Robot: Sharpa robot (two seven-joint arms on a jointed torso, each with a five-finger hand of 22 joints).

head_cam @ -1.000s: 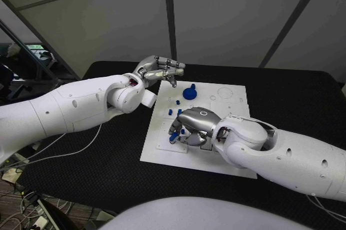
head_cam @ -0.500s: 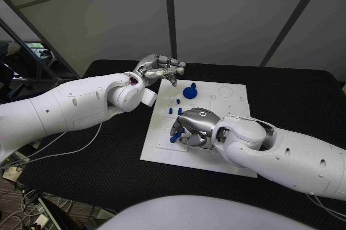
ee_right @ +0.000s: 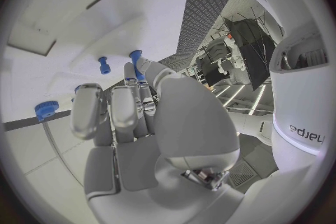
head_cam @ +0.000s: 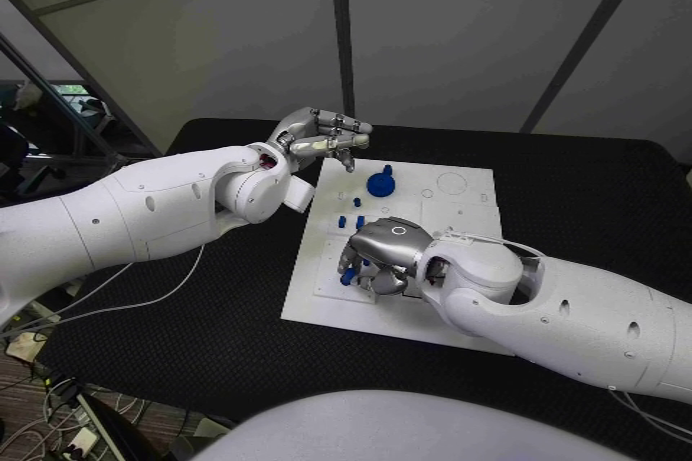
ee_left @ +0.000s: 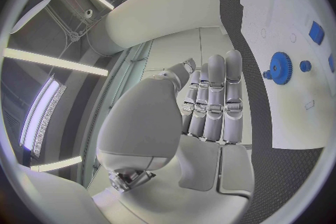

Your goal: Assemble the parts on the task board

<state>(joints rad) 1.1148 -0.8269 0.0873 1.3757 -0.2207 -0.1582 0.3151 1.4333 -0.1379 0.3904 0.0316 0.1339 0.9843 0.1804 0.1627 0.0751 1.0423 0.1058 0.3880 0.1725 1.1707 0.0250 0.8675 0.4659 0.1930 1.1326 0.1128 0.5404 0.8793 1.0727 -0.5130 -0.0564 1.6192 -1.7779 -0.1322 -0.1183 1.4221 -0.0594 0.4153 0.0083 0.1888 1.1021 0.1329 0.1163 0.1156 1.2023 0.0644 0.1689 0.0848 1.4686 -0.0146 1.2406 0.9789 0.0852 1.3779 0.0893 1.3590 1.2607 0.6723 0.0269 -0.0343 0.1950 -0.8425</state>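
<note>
In the head view, the task board [head_cam: 454, 316] lies in the middle of the black table [head_cam: 606, 201], and the right hand [head_cam: 384, 257] sits low over its near-left part with its fingers curled down around a small blue peg [head_cam: 346, 275], which pokes out at the hand's left side; the low, closed posture looks suited to seating that part into the board. The left hand [head_cam: 320, 133] hovers just off the board's far-left corner with its fingers curled in and nothing visible in them, seemingly parked clear of the work. A blue gear [head_cam: 379, 186] stands on the far part of the board, with a few short blue pins [head_cam: 340, 222] between it and the right hand, probably waiting their turn. In the left wrist view, the left hand [ee_left: 210, 106] has its fingers side by side, bent toward the palm, grasping nothing, while the gear [ee_left: 280, 68] and a blue button-like part [ee_left: 305, 66] sit on the board beyond it. In the right wrist view, the right hand [ee_right: 133, 117] pinches the blue peg [ee_right: 137, 64] at its fingertips just above the white surface; another blue pin [ee_right: 104, 65] stands nearby, and a toothed blue part [ee_right: 47, 109] sits beside the fingers.
</note>
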